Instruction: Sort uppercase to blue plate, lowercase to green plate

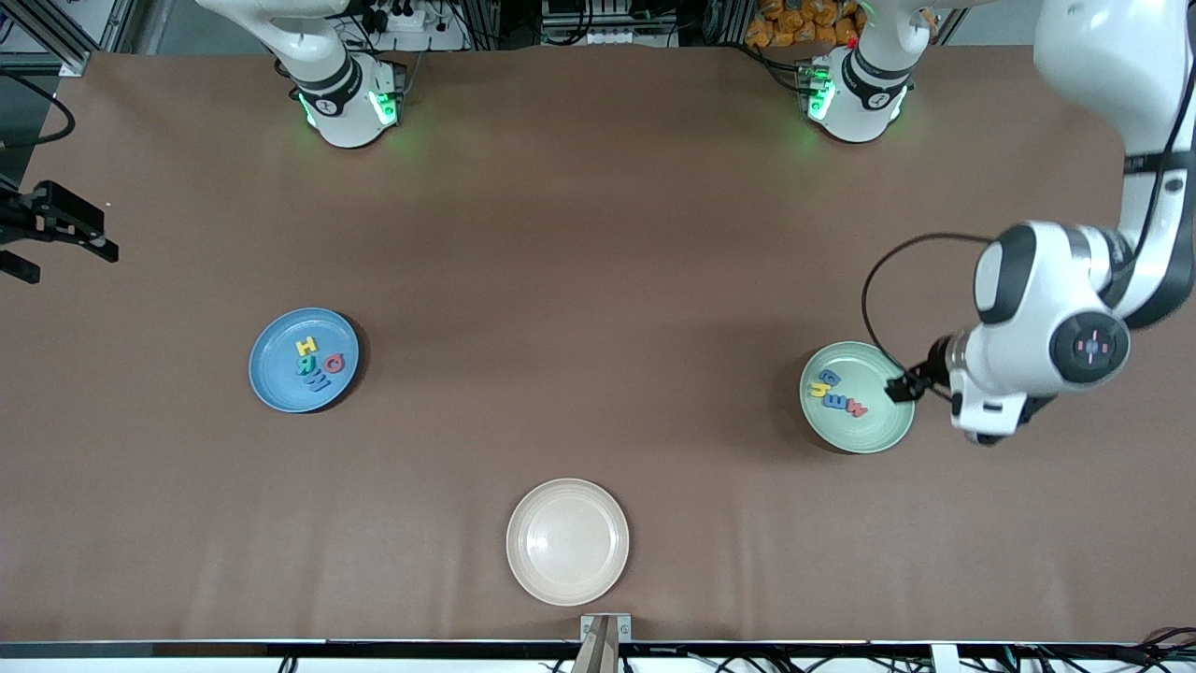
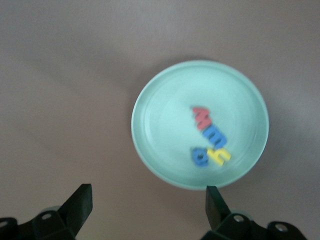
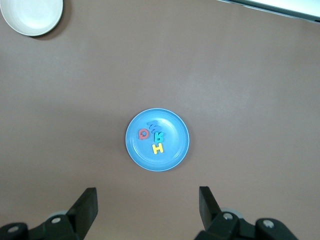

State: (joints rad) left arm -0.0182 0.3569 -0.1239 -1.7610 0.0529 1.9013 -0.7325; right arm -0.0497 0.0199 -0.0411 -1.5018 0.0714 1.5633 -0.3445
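Four capitals, yellow H (image 1: 306, 347), green R (image 1: 307, 365), blue W (image 1: 319, 380) and red Q (image 1: 334, 364), lie in the blue plate (image 1: 269, 381) toward the right arm's end of the desk (image 1: 598, 280). The green plate (image 1: 883, 432) holds red w (image 1: 853, 407), yellow h (image 1: 818, 390) and blue letters (one rounded). Left gripper (image 2: 149, 202) hangs by the green plate, fingers spread; right gripper (image 3: 148, 206) waits over the desk's edge, fingers spread. A cream plate (image 1: 567, 541) sits nearest the camera.

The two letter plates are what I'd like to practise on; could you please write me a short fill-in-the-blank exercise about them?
1. The yellow H lies in the ____ plate.
2. The red w lies in the ____ plate.
3. The cream plate holds ____ letters.
4. The left gripper hangs over the table beside the green plate with its jaws ____.

Missing words: blue; green; no; open
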